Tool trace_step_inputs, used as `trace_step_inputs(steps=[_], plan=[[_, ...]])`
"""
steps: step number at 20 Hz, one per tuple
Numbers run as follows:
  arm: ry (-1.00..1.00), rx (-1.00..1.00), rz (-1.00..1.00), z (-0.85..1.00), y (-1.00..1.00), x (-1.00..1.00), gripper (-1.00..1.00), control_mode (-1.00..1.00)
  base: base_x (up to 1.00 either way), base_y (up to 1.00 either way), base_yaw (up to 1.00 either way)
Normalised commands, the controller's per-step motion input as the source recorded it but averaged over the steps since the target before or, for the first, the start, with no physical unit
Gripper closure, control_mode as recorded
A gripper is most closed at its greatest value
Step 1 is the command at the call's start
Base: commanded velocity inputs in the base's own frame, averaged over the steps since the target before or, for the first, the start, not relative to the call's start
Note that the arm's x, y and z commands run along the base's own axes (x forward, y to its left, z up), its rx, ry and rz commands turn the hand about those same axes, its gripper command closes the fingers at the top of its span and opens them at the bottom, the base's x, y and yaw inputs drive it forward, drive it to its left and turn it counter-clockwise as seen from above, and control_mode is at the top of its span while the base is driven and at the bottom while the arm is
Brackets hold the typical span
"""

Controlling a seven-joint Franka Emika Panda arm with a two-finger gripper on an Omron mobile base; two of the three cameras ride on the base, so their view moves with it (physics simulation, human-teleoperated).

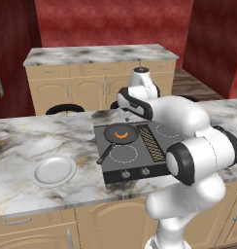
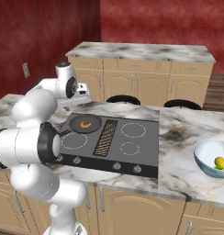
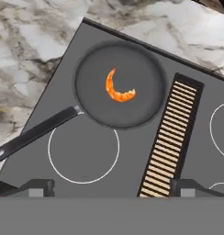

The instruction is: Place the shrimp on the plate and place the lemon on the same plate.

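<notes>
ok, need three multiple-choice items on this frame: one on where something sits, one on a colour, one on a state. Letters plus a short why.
1. Where is the small orange-red curved shrimp?
A. on the round white-grey plate
B. in the black frying pan
C. in the translucent bluish bowl

2. What colour is the rounded piece in the bowl?
A. yellow
B. green
C. red

3. How does the two-finger gripper stand?
A. shut on the shrimp
B. shut on the pan handle
C. open, holding nothing

Answers:
1 B, the crescent lies on the pan's dark floor on the stove.
2 A, the lemon shows yellow.
3 C, its tips stand wide apart above the cooktop.
</notes>
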Motion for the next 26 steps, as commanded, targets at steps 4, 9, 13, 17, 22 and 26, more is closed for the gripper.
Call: trace_step_inputs(steps=[4, 9, 13, 17, 22, 26], plan=[[0.02, 0.0, 0.12, -0.32, 0.02, 0.43, -1.0, -1.0, 0.0, 0.0, 0.0], [0.0, 0.0, 0.1, -0.34, 0.07, 0.37, -1.0, -1.0, 0.0, 0.0, 0.0], [-0.01, -0.03, 0.07, -0.3, 0.13, 0.29, -1.0, -1.0, 0.0, 0.0, 0.0], [0.0, -0.01, 0.01, -0.28, 0.12, 0.19, -1.0, -1.0, 0.0, 0.0, 0.0], [0.0, 0.0, 0.0, -0.33, 0.09, 0.15, -1.0, -1.0, 0.0, 0.0, 0.0], [-0.01, -0.02, 0.0, -0.36, 0.09, 0.18, -1.0, -1.0, 0.0, 0.0, 0.0]])
